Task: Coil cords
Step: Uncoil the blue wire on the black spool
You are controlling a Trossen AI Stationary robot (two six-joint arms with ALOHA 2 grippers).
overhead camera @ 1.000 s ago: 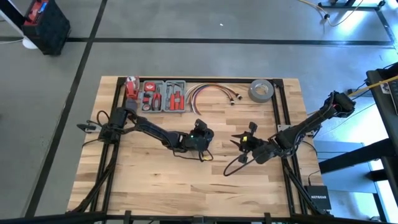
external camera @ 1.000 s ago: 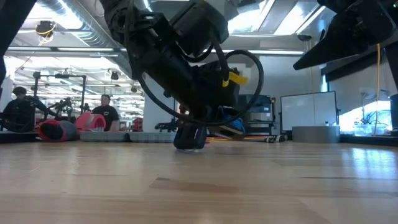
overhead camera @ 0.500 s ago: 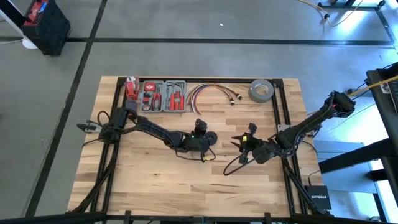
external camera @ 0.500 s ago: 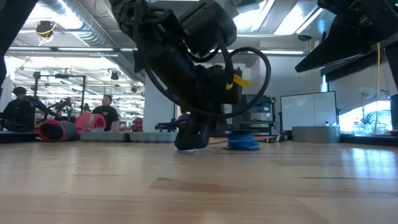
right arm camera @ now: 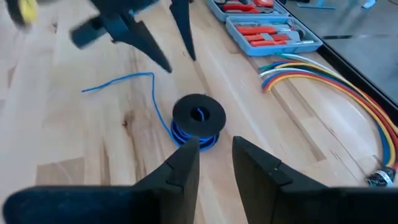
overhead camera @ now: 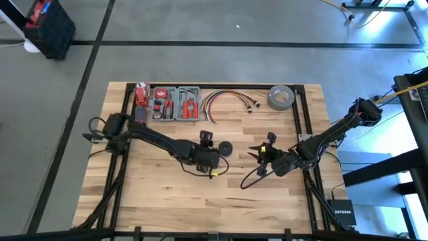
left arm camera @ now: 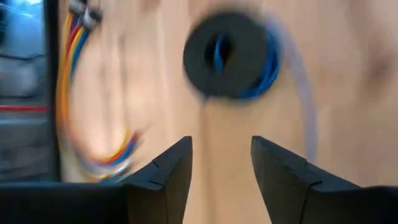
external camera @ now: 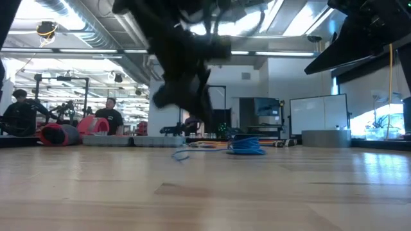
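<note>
A small coil of blue wire topped by a round black disc (overhead camera: 226, 147) lies on the wooden table (overhead camera: 160, 194) just right of centre in the high view; in the right wrist view the blue turns (right arm camera: 186, 134) sit under the disc and a loose blue tail (right arm camera: 127, 79) runs off across the boards toward the upper left. The left gripper (overhead camera: 206, 138) is just left of the coil with its fingers parted partway and nothing between them; its own camera shows the coil lying clear ahead of the tips. The right gripper (overhead camera: 257, 150) sits just right of the coil, fingers parted partway and empty, pointing at the disc.

The coil looks largely wound, so the step in hand is probably gathering that stray tail. To do it well, the left gripper should take the tail near its free end and lead it round the disc without dragging the light coil; the right gripper could steady the disc from above. The wire is thin and springy-looking, so a slack turn may pop loose.

Compared with a second earlier, the left gripper has let go, backed off to the left and lifted, leaving the coil uncovered; the right arm has not moved.
</note>
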